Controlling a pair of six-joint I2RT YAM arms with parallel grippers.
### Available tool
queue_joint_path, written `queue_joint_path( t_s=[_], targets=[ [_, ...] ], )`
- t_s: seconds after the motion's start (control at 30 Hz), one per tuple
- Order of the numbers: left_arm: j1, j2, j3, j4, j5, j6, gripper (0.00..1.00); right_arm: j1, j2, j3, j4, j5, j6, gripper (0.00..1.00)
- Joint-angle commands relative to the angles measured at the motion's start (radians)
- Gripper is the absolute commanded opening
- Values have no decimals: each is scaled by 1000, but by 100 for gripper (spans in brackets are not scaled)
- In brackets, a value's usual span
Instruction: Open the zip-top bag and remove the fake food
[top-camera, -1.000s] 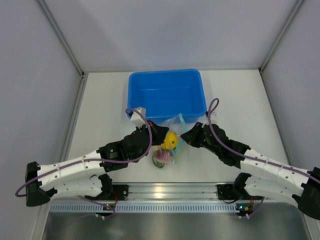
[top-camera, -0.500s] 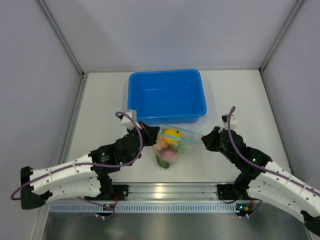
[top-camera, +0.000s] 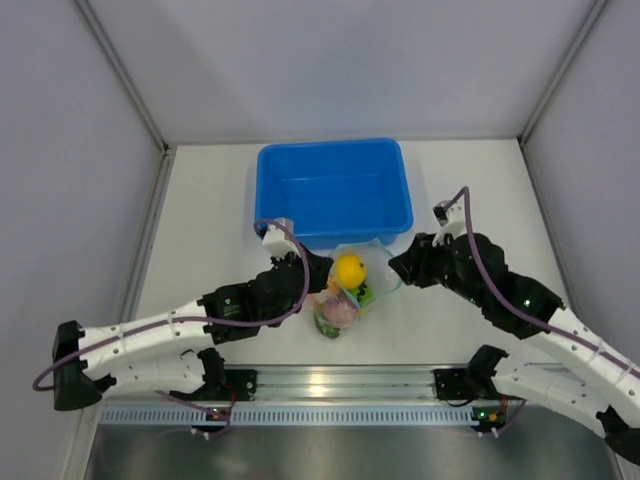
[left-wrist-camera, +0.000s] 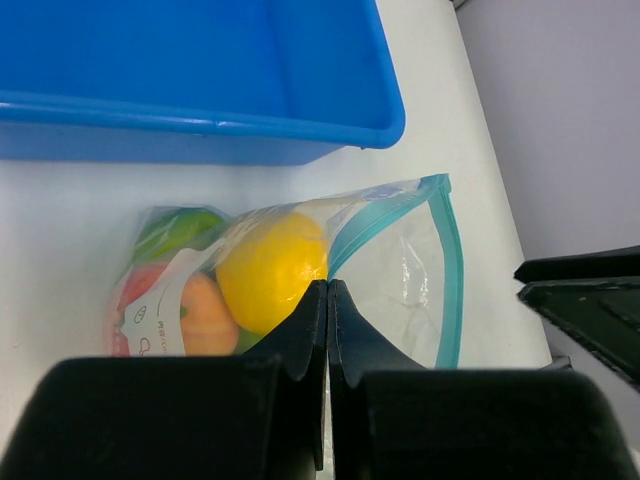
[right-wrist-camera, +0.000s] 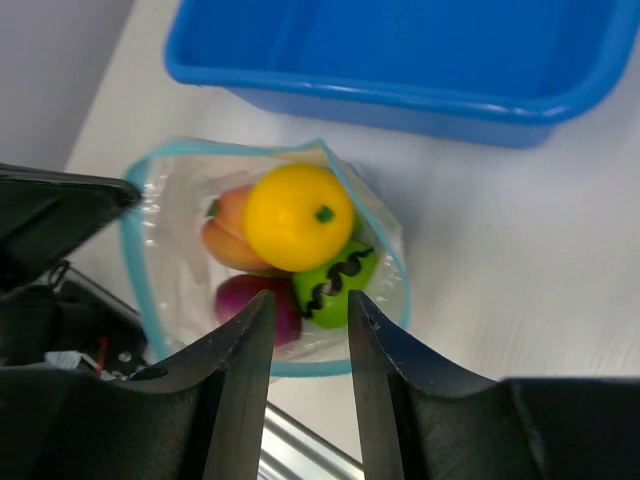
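Since only the top view gives layout: clear crinkly zip-top bag (top-camera: 352, 292) with teal zipper strip lies centred near the counter's (top-camera: 200, 220) near edge, just before the rigid blue plastic tub (top-camera: 333, 190); white counter open toward both side edges.
Left wrist: left gripper (left-wrist-camera: 327, 287) jaws pressed together on bag film, beside the glossy yellow fruit (left-wrist-camera: 270, 270).
Right wrist: right gripper (right-wrist-camera: 308, 300) jaws spread over the open mouth; rounded plastic fake food (right-wrist-camera: 300, 250) inside.

blue tub (top-camera: 333, 190): upright, far table centre | white table (top-camera: 210, 230) | metal rail (top-camera: 340, 381): near edge
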Motion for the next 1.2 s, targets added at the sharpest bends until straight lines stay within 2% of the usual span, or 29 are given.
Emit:
queue_joint_path(
  t_s=[0.0,0.13,0.17,0.3,0.4,0.47,0.57,0.67,0.83,0.93,1.17],
  targets=[
    [2,8,53,48,29,-24,0,-12,42,113,38,-131,-43,36],
    [0,18,55,55,31,-39,0,-10,119,123,104,-279,-34,43],
    [0,20,56,56,31,-42,0,-7,148,120,112,-274,-32,43],
    [0,22,53,57,25,-58,0,8,194,87,180,-211,0,56],
    [-1,26,50,60,23,-64,0,13,239,50,264,-207,15,59],
    [-4,26,47,60,16,-70,0,15,266,19,316,-152,40,61],
    [-16,17,35,68,0,-76,0,22,307,-15,380,-124,45,68],
    [-21,17,32,72,3,-67,0,33,370,-9,399,-110,42,72],
    [-21,28,26,105,36,-55,0,53,440,4,454,-75,51,89],
    [-21,38,26,117,48,-59,0,65,492,14,457,-44,75,92],
    [-21,22,12,118,33,-61,0,125,573,11,503,-9,104,92]
  ],
)
